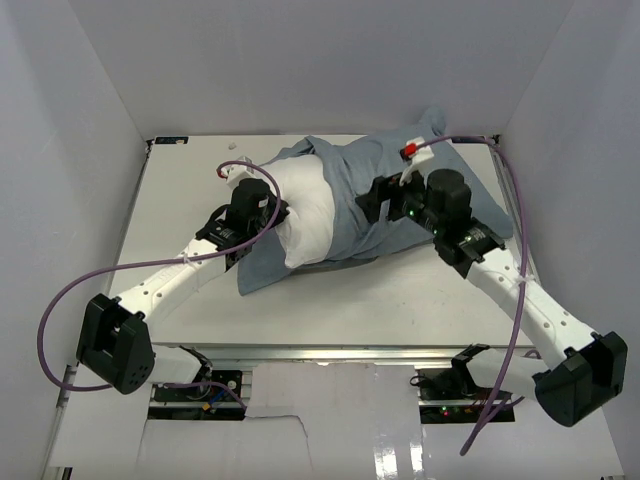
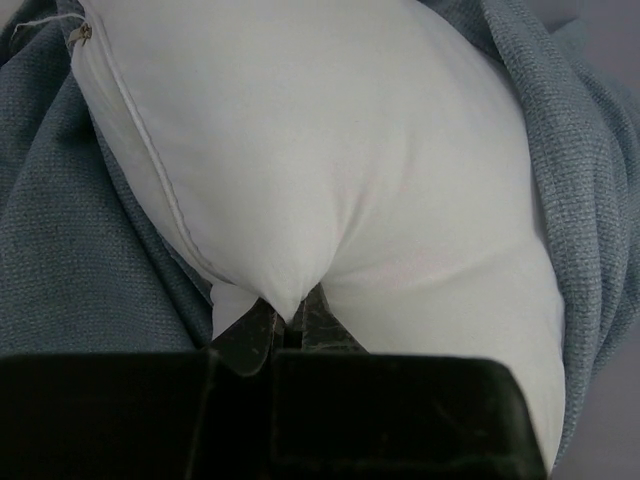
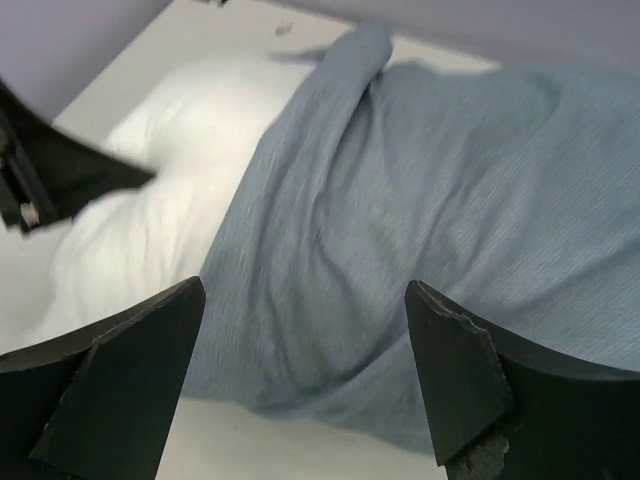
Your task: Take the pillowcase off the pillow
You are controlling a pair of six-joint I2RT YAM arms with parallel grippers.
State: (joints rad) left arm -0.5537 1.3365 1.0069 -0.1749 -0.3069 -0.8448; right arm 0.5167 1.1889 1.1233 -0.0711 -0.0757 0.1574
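Grey-blue cloth, the pillowcase (image 1: 385, 195), lies rumpled across the far middle of the pale surface (image 1: 400, 290), plain side up, covering the right-hand part of the white pillow (image 1: 305, 215). The pillow's left end bulges bare out of the case's open mouth, with loose cloth bunched under and beside it. The left gripper (image 2: 290, 328) meets that bare end from the left. Its jaws are pinched tight on a tuck of white pillow fabric, which puckers to a point between them, and a zipped seam runs just beside. This hold looks meant to anchor the pillow, or draw it leftward, while the cover goes the other way. The right gripper (image 3: 302, 295) hovers over the covered middle, jaws spread wide with nothing between them and only folds of grey-blue cloth below. It seems placed to come down and take a fold of the case. Judging by how much white shows, the lesser part of the pillow is out and most is inside. A deep bite by the right jaws could catch the pillow along with the case, which would work against the left hold.
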